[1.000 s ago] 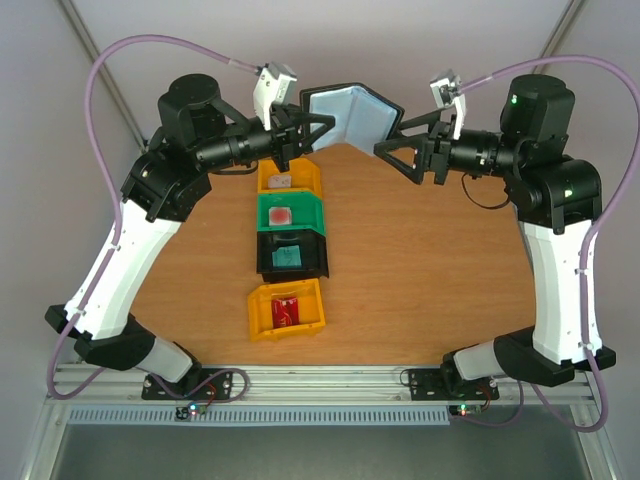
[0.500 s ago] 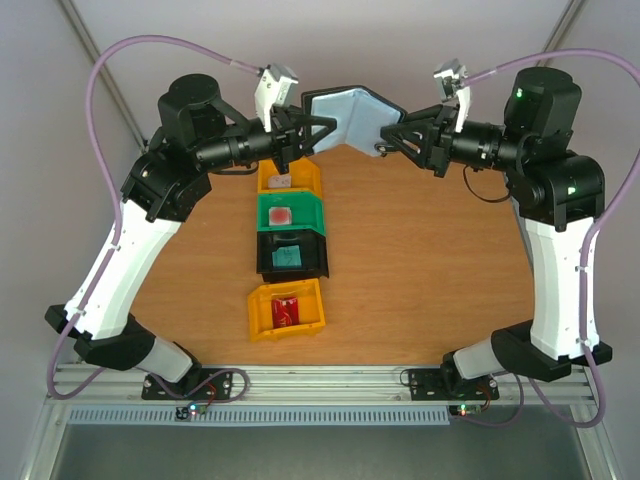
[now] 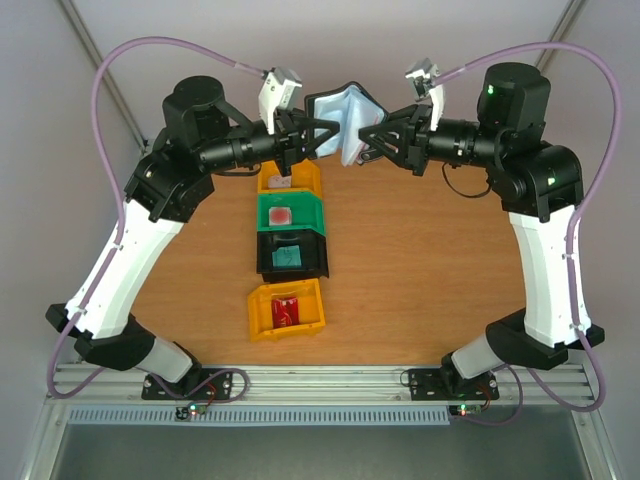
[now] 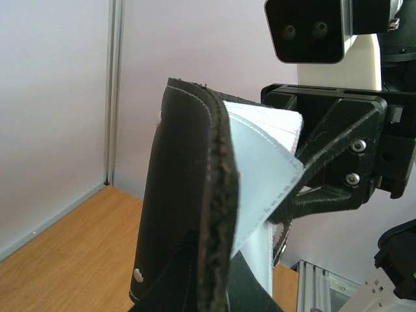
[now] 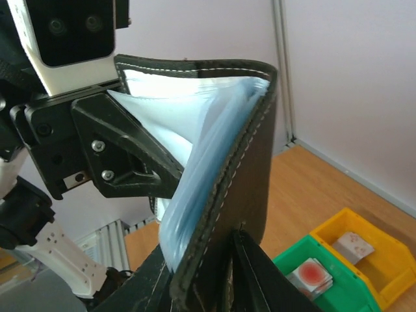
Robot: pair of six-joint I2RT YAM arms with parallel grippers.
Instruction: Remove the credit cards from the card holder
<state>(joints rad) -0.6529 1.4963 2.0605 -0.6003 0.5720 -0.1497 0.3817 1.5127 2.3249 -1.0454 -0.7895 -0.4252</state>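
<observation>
The black card holder (image 3: pixel 345 108) hangs in the air at the back of the table, half folded, with its grey-blue pockets facing forward. My left gripper (image 3: pixel 316 130) is shut on its left cover (image 4: pixel 185 195). My right gripper (image 3: pixel 368 140) is closing on the right cover (image 5: pixel 253 175), one finger on each side. I cannot tell whether any card sits in the pockets. Credit cards lie in the bins below: a red one (image 3: pixel 286 311), a teal one (image 3: pixel 288 257), and a white one with a red spot (image 5: pixel 311 273).
Several small bins stand in a row down the middle of the table: far yellow (image 3: pixel 305 180), green (image 3: pixel 310 212), black (image 3: pixel 312 255) and near yellow (image 3: pixel 312 312). The far yellow bin holds a pale card (image 5: pixel 353 244). Grey walls close in behind.
My right gripper has moved left onto the holder's right cover and is closing on it. The holder has folded narrower. The left gripper has kept its grip in place.
</observation>
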